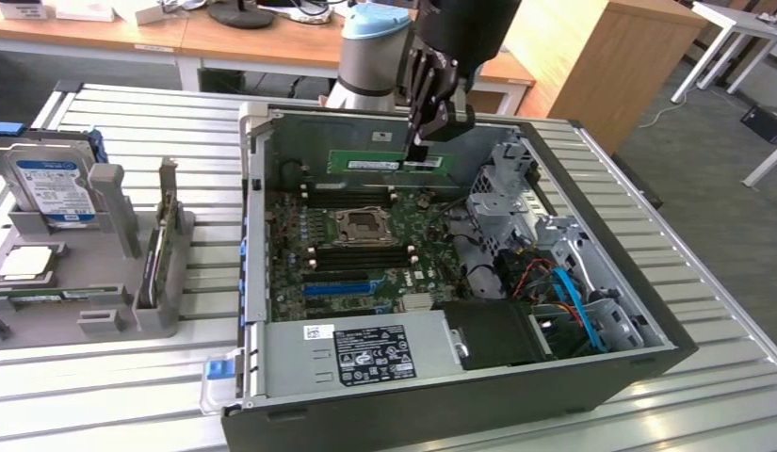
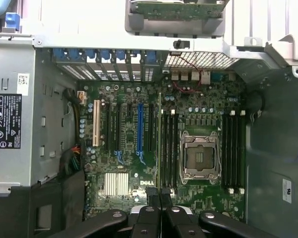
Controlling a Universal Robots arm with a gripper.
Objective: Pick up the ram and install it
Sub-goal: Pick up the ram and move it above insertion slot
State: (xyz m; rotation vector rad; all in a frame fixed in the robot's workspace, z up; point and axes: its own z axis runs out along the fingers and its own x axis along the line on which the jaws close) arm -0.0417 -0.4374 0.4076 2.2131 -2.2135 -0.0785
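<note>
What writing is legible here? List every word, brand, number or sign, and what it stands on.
"DELL": white print on the motherboard.
Power supply label: too small to read.
Hard drive label: blurred.
White label on the ram: unreadable.

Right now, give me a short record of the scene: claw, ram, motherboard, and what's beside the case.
claw: shut on the ram
ram: green stick, held level above the open case
motherboard: inside the case, CPU socket between black slots
beside case: grey rack with a hard drive, on the exterior view's left
</note>
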